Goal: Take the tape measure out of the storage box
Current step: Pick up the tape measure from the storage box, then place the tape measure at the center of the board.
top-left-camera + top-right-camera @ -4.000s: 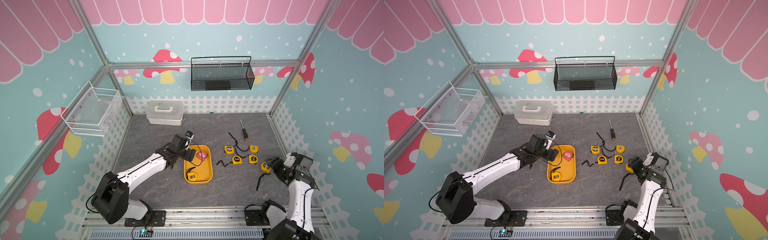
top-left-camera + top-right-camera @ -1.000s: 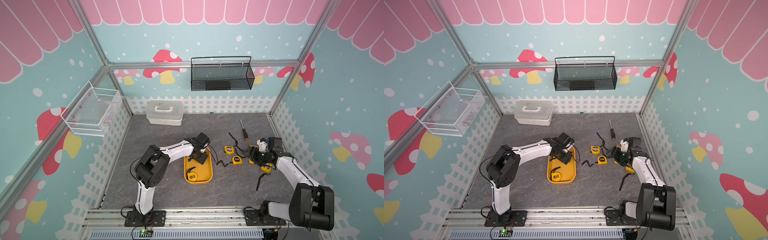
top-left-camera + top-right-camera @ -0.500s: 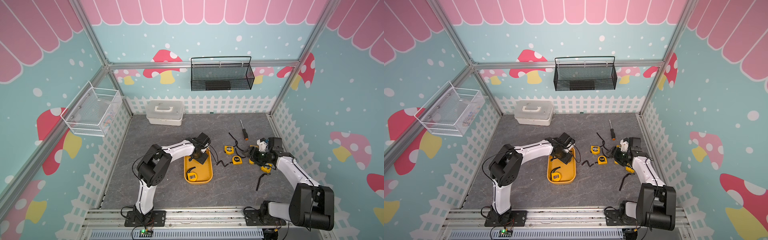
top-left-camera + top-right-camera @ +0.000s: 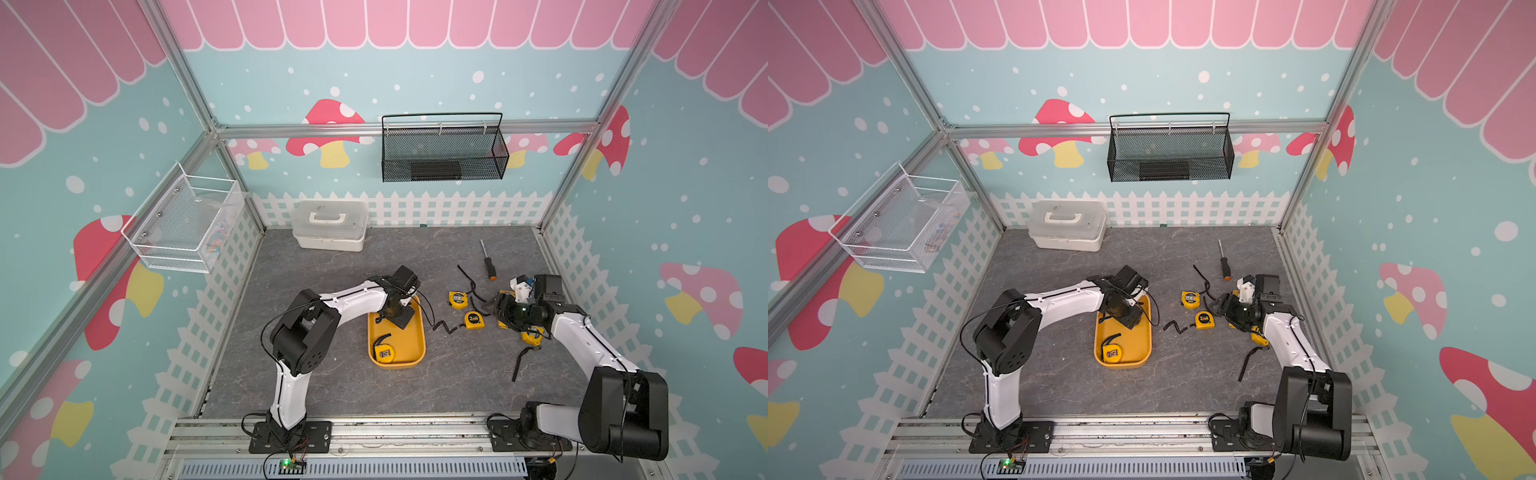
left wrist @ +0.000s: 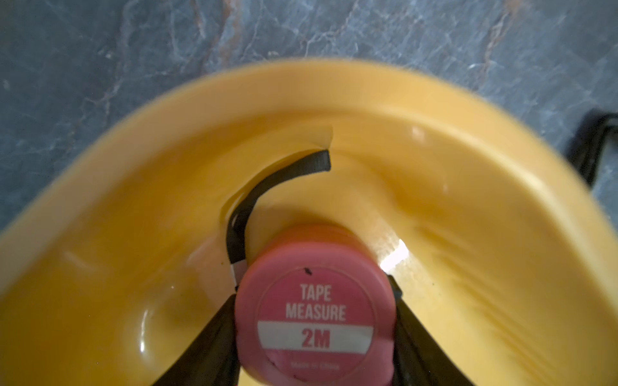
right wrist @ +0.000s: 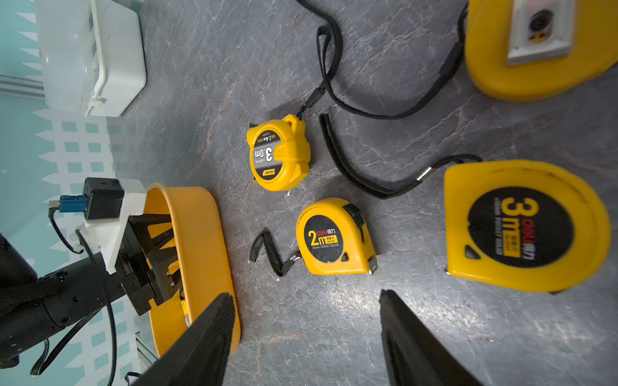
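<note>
Left claw (image 5: 314, 295) reaches into the far end of the storage box (image 4: 421, 340), its black fingers (image 5: 207, 344) closed against both sides of the pink tape measure (image 5: 314, 320), which is low inside the box. The best next move looks like a straight lift until the case and its trailing black strap (image 5: 287, 170) clear the rim. A slanted pull could drag the light box across the tabletop (image 4: 332, 374). Right claw (image 6: 304, 295) hangs open and empty over the loose yellow tape measures (image 6: 334, 237) on the right. Another yellow tape measure (image 4: 384, 353) lies at the box's near end.

Top views high, wrist views near storage box (image 4: 409, 345).
</note>
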